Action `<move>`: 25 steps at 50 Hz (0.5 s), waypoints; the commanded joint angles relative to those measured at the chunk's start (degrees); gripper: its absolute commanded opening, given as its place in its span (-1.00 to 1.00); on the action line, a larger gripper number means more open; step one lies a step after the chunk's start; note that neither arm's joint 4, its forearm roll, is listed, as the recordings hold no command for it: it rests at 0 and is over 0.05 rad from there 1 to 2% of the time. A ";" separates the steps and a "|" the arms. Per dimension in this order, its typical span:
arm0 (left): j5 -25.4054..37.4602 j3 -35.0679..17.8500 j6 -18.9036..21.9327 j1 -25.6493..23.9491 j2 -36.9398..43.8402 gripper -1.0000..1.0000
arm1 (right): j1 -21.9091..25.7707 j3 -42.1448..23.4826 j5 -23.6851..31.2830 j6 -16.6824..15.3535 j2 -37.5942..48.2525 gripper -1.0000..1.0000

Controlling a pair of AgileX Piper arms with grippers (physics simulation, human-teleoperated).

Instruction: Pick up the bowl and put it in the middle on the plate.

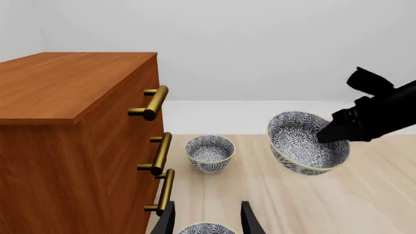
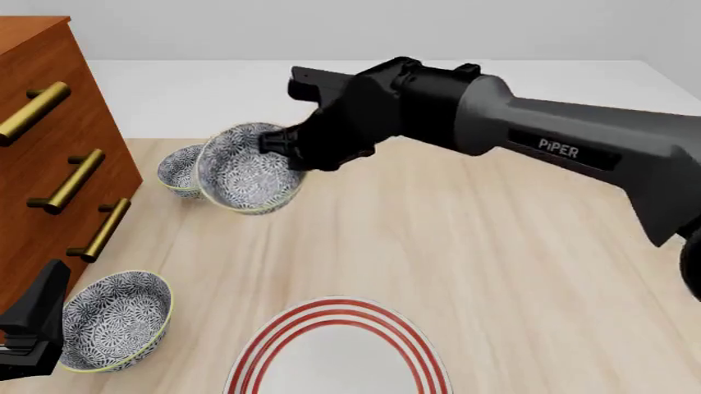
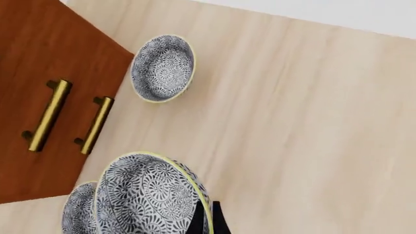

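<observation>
At the table's left edge stands a wooden drawer chest [image 2: 44, 156] with brass handles. Just in front of it, by the near left corner, the left gripper [image 2: 33, 324] hangs idle beside a patterned bowl [image 2: 115, 320] resting on the table [image 2: 493, 271]; its fingers stand apart with nothing between them, as the left wrist view shows. Farther back, near the chest, a second alike bowl [image 2: 177, 168] sits on the wood.

Next to that one, the bowl [image 2: 246, 168] is lifted off the table and tilted, its opening turned toward the camera. The right gripper [image 2: 287, 146] has it by the rim: in the right wrist view the two fingers are pinched nearly together over the pale rim edge, one inside and one outside.

At the middle of the near edge lies the plate [image 2: 334, 312], white with red rings, bare on top and partly cut off by the frame.

So the pick looks done and the placing is all still to do: the bowl hangs well apart from the plate, toward the far left, and must be carried back toward the near edge, levelled, and lowered onto the plate's centre before the fingers let go.
</observation>
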 commanded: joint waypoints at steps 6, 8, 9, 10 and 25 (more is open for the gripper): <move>0.00 0.00 0.00 0.00 0.00 1.00 | -1.77 21.05 -3.37 -0.03 -24.38 -1.00; 0.00 0.00 0.00 0.00 0.00 1.00 | -1.52 23.94 -3.69 0.53 -26.82 -1.00; 0.00 0.00 0.00 0.00 0.00 1.00 | -2.08 24.69 -3.62 -0.53 -27.79 -1.00; 0.00 0.00 0.00 0.00 0.00 1.00 | -1.95 25.89 -3.75 0.04 -28.77 -1.00; 0.00 0.00 0.00 0.00 0.00 1.00 | -2.87 37.43 -4.20 -0.65 -36.26 -1.00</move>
